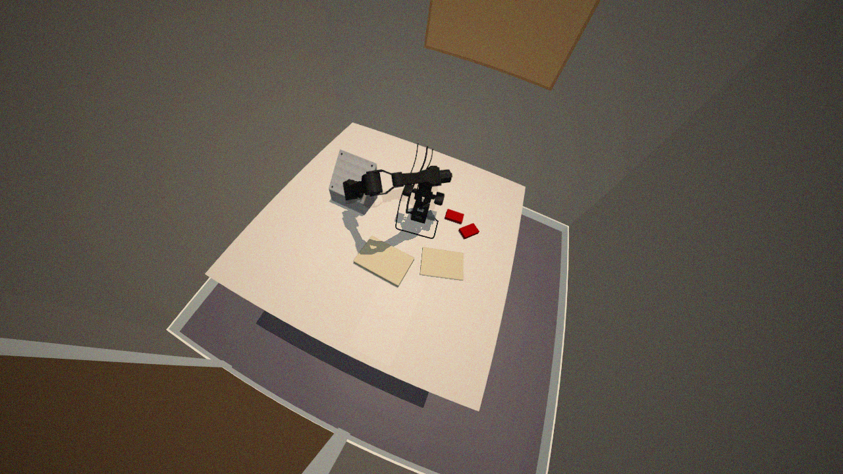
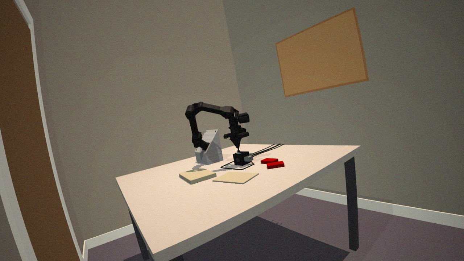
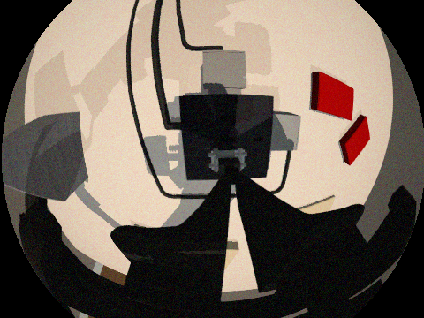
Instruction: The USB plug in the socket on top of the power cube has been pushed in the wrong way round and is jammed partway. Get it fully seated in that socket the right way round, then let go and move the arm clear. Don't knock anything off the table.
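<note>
- I'm in a plain office-like room: grey walls, white skirting board (image 2: 389, 207), purple floor.
- A corkboard (image 2: 321, 53) hangs behind my tabletop (image 2: 194, 207); brown door (image 2: 19, 136) nearby.

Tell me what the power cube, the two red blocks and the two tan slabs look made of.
Power cube: matte black, likely plastic; no shine. Red blocks: flat, uniform red, plastic-looking. Tan slabs: pale, matte, maybe wood or card; no grain visible, so unsure.

Cream-topped bench (image 2: 201, 207) bearing black power cube (image 2: 240, 158) beneath black arm's fingers (image 2: 237, 145), two red blocks (image 2: 272, 162), two tan slabs (image 2: 218, 176).
</note>
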Action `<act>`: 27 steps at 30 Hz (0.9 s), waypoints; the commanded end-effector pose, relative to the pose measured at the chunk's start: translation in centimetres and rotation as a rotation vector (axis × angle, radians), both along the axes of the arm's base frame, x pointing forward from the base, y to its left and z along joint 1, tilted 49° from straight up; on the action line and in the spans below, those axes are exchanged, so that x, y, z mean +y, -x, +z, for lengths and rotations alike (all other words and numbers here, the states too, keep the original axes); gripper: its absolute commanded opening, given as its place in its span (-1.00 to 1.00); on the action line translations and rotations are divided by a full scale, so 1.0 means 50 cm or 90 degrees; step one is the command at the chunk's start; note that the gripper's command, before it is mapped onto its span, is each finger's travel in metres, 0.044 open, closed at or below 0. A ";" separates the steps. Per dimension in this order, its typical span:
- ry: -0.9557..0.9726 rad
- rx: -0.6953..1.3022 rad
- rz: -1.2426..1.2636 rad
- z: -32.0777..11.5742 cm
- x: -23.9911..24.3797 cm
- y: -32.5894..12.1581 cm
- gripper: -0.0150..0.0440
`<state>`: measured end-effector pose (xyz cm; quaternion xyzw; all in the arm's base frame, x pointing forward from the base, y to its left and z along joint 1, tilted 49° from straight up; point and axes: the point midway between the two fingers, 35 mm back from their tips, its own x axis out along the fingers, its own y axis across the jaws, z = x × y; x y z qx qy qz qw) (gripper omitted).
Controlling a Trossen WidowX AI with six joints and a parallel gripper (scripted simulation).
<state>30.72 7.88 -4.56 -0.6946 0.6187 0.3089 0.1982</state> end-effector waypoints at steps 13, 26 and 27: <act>0.002 0.000 0.003 -0.003 -0.004 -0.001 -0.49; 0.002 0.000 0.003 -0.005 -0.007 -0.001 -0.49; 0.002 0.000 0.003 -0.005 -0.007 -0.001 -0.49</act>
